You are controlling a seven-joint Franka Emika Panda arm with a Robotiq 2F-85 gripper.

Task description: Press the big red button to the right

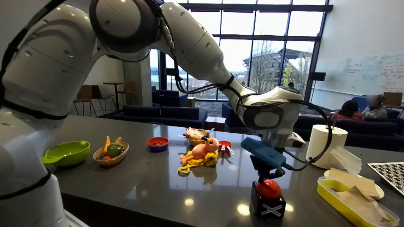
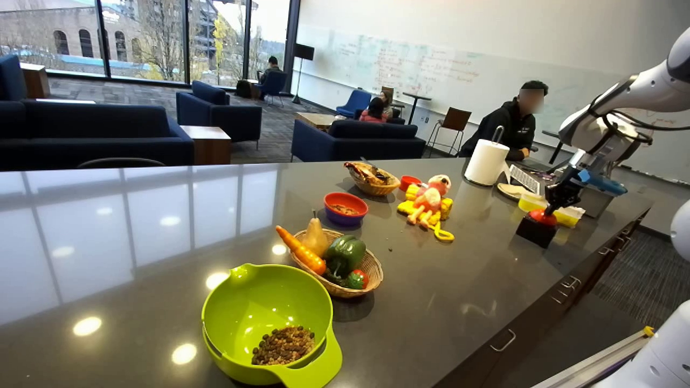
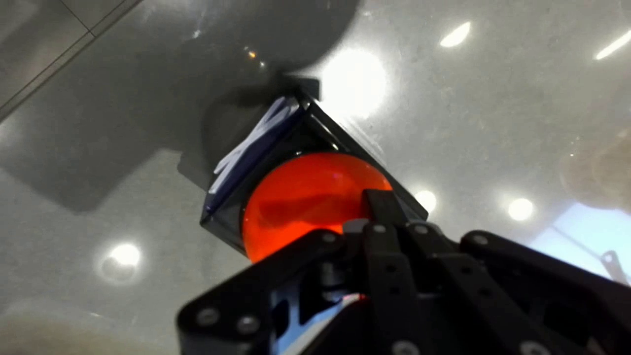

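Note:
The big red button (image 1: 272, 191) is a glossy red dome on a black box base (image 1: 259, 206) marked with a pale X. It stands near the counter's front edge and also shows in an exterior view (image 2: 538, 231). In the wrist view the dome (image 3: 300, 197) lies just beyond the fingertips. My gripper (image 1: 262, 180) points down at the dome with its fingers together and nothing between them. In the wrist view the shut fingertips (image 3: 382, 199) overlap the dome's edge. They appear to touch the dome's top; whether it is pushed down cannot be told.
A yellow container (image 1: 350, 206) and a paper towel roll (image 1: 326, 146) stand beside the button. A pink plush toy (image 1: 202, 151), a red-and-purple bowl (image 1: 158, 143), a vegetable basket (image 1: 112, 160) and a green bowl (image 1: 68, 154) stand along the counter. A person (image 2: 509, 121) sits behind it.

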